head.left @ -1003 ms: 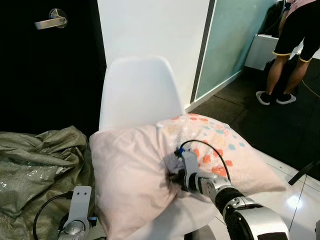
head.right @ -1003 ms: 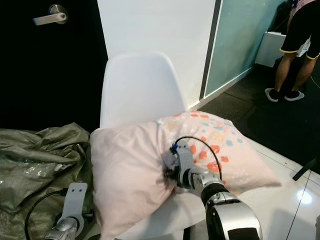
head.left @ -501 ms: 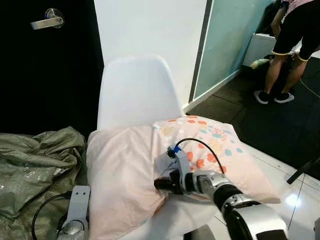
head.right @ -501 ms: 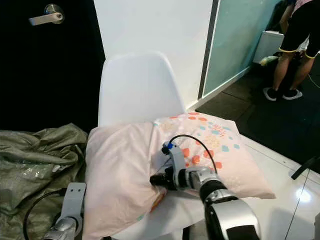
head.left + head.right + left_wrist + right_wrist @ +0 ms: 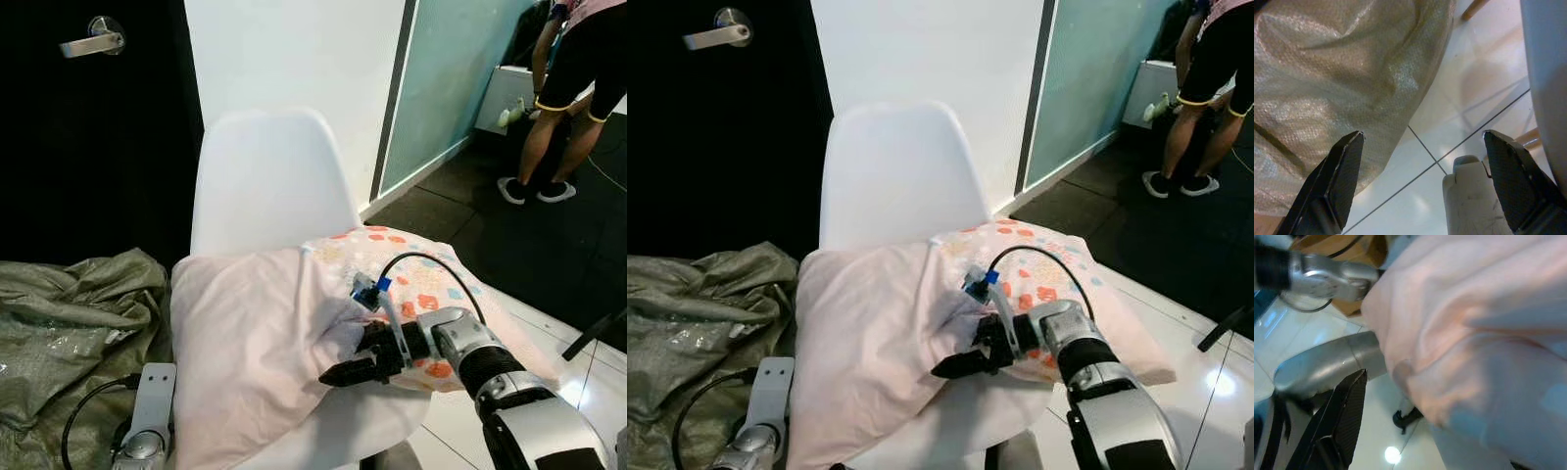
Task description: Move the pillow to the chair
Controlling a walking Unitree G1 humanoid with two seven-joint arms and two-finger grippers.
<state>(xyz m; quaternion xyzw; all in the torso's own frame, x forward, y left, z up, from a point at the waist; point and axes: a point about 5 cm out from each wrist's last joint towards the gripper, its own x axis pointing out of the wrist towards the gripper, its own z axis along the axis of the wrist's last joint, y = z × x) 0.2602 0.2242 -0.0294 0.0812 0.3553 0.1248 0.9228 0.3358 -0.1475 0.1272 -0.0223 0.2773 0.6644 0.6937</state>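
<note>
The pillow (image 5: 294,323) already lies on the seat of the white chair (image 5: 269,176), spread across it, and its patterned half hangs over the seat edge toward 3 o'clock. The step in hand looks like the grasp: the right gripper (image 5: 345,372) is at the front edge of the pillow, at about 5 o'clock from its middle, and its fingers (image 5: 333,374) stand slightly apart with no cloth seen between them. The left gripper (image 5: 1420,161) hangs low over the tiled floor beside a grey-green sack (image 5: 69,313), with its fingers wide apart. The next move probably calls for gripping the pillow's edge and pulling it up toward the chair back without dragging the pillow off the seat.
</note>
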